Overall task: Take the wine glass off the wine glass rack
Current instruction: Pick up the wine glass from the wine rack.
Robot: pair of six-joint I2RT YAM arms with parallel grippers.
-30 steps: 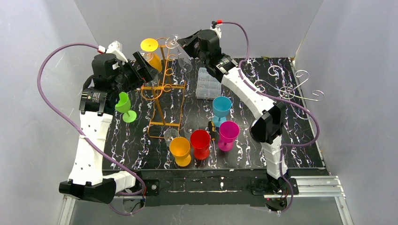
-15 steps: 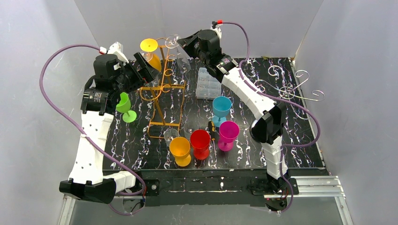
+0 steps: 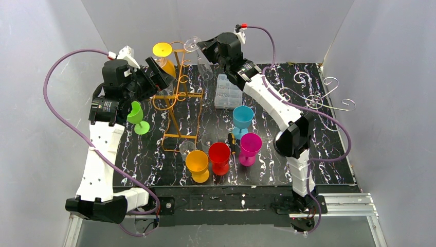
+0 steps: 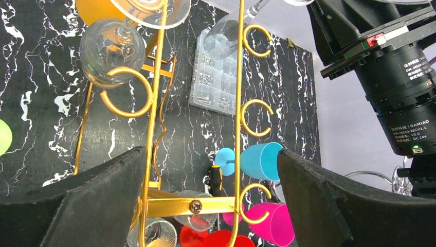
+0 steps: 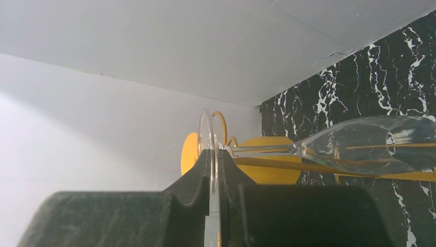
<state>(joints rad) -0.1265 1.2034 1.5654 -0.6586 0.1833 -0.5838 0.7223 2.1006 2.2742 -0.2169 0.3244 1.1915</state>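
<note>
Grey walls close off a black, white-veined surface (image 3: pixel 319 134), with the gold wine glass rack (image 3: pixel 177 103) standing on its left half. At the rack's far top, the right end effector (image 3: pixel 201 46) is closed on the round foot of a clear wine glass (image 3: pixel 202 64). In the right wrist view its fingers (image 5: pixel 198 175) pinch the thin disc edge-on, while the stem and bowl reach out to the right, almost level. From above, the glass slants down and forward beside the rack's upper right hooks. We cannot tell whether it still touches the wire.

The left end effector (image 3: pixel 157 72) is spread wide open at the rack's left side and holds nothing. In its wrist view a gold rail runs up between the two dark fingers (image 4: pixel 92 200). A second clear glass (image 4: pixel 110 49) and an orange glass (image 3: pixel 164 56) hang upside down from the rack's left hooks.

A green glass (image 3: pixel 136 116) sits beside the left arm. Near the front edge stand an orange goblet (image 3: pixel 197 164), a red goblet (image 3: pixel 219 157) and a magenta goblet (image 3: pixel 250 146), with a blue goblet (image 3: pixel 242 118) just behind. A clear compartment box (image 3: pixel 228 91) lies between the rack and the right arm, and a silver wire rack (image 3: pixel 319 95) stands at the far right.
</note>
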